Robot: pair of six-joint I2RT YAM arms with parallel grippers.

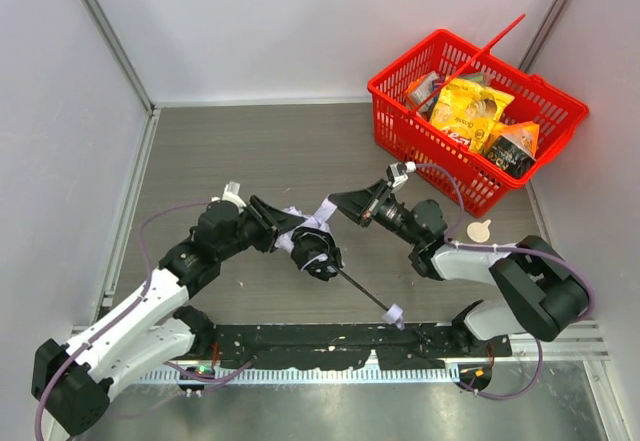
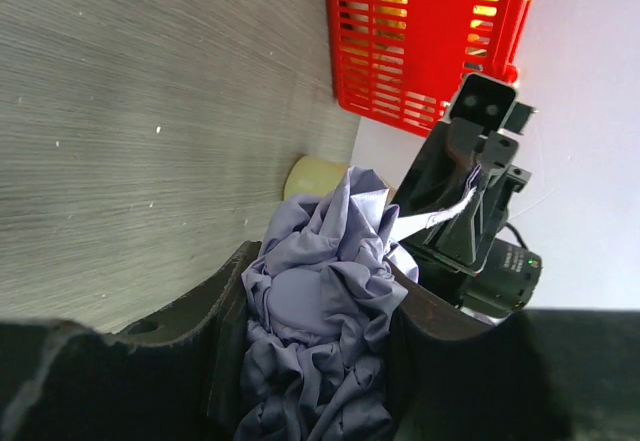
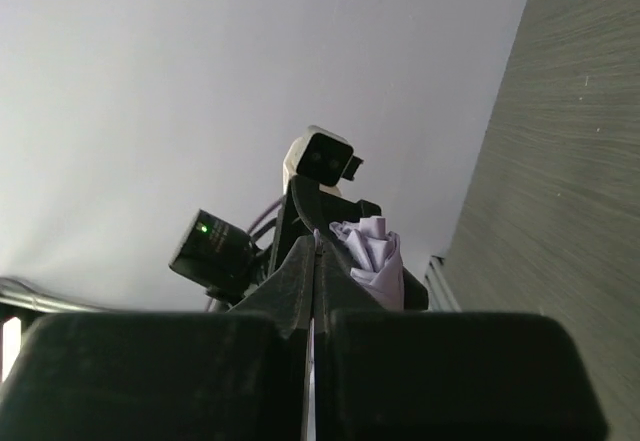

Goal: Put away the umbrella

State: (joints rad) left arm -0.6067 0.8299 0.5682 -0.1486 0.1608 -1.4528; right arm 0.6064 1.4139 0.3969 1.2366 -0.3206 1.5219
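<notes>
L gripper (image 2: 322, 291) clamped on umbrella (image 2: 335, 231) fabric; R gripper (image 3: 316, 261) jaws together, pinching its strap (image 2: 435, 219).

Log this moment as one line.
left gripper: shut on umbrella fabric | right gripper: shut on its strap | shaft: extended | red basket: umbrella not inside

Count: one umbrella (image 1: 312, 243); one red basket (image 1: 430, 153); three packets countable inside it: yellow packet (image 1: 468, 111), black-and-orange packet (image 1: 516, 147), part-hidden packet (image 1: 421, 90); one small cream round piece (image 1: 480, 229); two arms: left arm (image 1: 150, 306), right arm (image 1: 505, 271)
</notes>
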